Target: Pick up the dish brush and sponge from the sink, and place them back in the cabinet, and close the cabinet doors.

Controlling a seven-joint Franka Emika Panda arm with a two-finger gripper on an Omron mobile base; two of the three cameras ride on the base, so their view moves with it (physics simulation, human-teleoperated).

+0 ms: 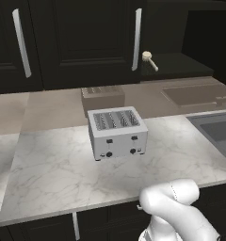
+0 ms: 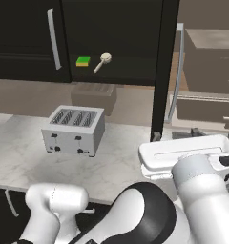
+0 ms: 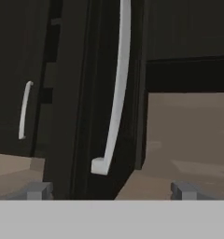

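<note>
Black wall cabinet (image 2: 111,43) across the top of the right base view, interior open, dark shelf inside. One of the cabinet doors (image 2: 161,66) swung out edge-on, right of centre in that view, long silver bar handle (image 2: 178,71) just to its right; another door (image 1: 86,37) shut at upper centre of the left base view. Marble desk (image 1: 58,174) across the middle of the left base view. Dark grey sink (image 1: 218,132) at the right edge of that view, sunk into the desk. Silver four-slot toaster (image 1: 117,132) at centre, standing on the desk, well apart from the sink. Sponge (image 2: 83,61) on the cabinet shelf, upper left-centre of the right base view, green top up. Dish brush (image 2: 103,61) just right of the sponge on the same shelf, round head up, stick handle slanting down-left. End effector (image 3: 111,190) at the bottom of the hand view, fingers spread wide with nothing between them, facing the edge-on door's bar handle.
</note>
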